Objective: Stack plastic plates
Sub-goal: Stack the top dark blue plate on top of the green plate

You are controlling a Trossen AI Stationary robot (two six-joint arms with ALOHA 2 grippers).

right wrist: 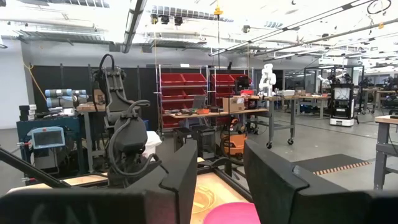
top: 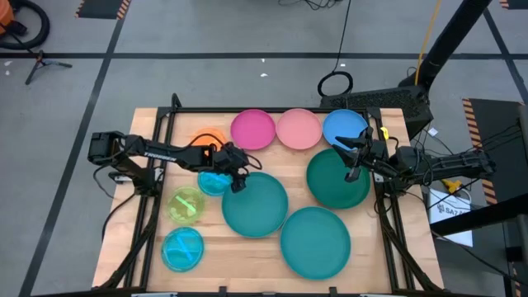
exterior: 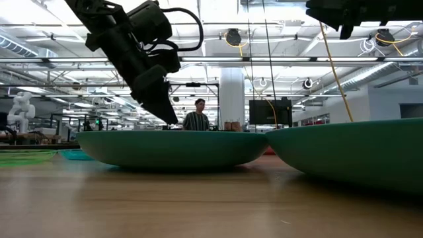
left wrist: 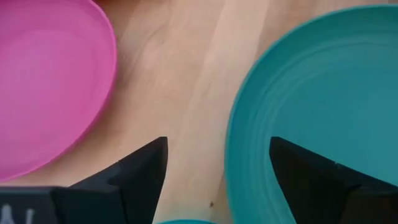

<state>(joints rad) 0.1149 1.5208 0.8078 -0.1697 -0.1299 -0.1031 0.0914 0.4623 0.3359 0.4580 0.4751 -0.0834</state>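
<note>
- ten or so plastic plates [top: 255, 204] lay unstacked across the table [top: 132, 247] in the high view; the left claw [top: 237, 172] hung with its fingers spread and nothing in them, a small cyan plate [top: 213, 183] just beside it, an orange plate [top: 206, 138] behind it near the arm, and a large teal plate's rim right under its tip.
- on the far side, the right claw [top: 356, 157] hovered over the dark green plate [top: 337, 179], close to the blue plate [top: 343, 127]; its jaws stood partly apart and held nothing that i could see.
- low view: the left claw [exterior: 162, 106] pointed down just above the far rim of a large teal plate [exterior: 172, 149]. the rims looked thin and raised, so i judged the edge the place to pinch.
- left wrist view: both fingers [left wrist: 146, 171] stood wide apart, bare wood between them, the teal plate's [left wrist: 317, 99] edge by one finger, the magenta plate [left wrist: 50, 81] off past the other.
- right wrist view: the fingers [right wrist: 183, 168] were parted with a gap; a magenta rim [right wrist: 231, 213] showed below them.
- judged by their gloss and thin walls, the plates would be light, stiff and slippery, apt to slide when nudged, so a firm rim grip and a level lift seemed wise.
</note>
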